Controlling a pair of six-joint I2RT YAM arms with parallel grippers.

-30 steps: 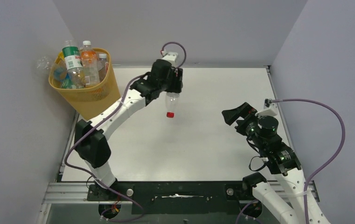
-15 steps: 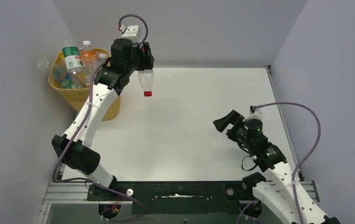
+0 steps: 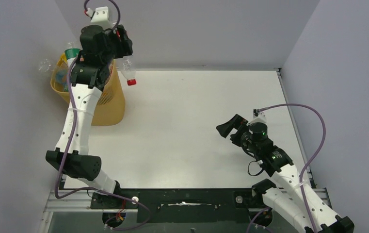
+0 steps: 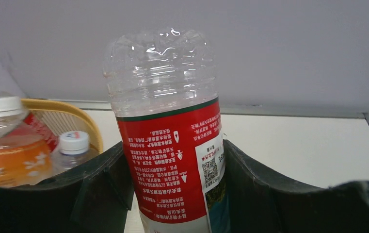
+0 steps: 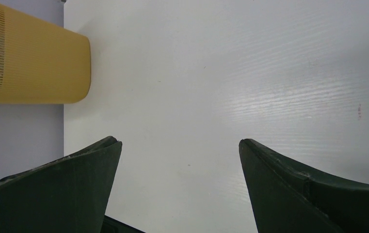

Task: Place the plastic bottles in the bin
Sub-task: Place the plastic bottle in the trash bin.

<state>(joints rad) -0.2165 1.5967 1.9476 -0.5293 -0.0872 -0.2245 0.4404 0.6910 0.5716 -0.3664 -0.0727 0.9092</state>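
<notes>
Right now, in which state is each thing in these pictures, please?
Left gripper, shut on the red-label bottle, raised beside the bin.
Red-label bottle, held cap down, not yet in the bin.
Right gripper, open, empty, above the table.
Bin, upright, holds other bottles.

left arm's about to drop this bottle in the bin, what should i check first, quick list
1. Grip: the left gripper is shut on the red-label bottle, cap hanging down: ok.
2. Bottle above the opening: not ok. It looks to hang beside the rim of the bin, not over it.
3. Room in the bin: cannot tell. The orange bottle and others stand up past the rim.
4. Height to clear those bottles: cannot tell from these views.
5. Right gripper: open, empty, well away from the bin: ok.
</notes>
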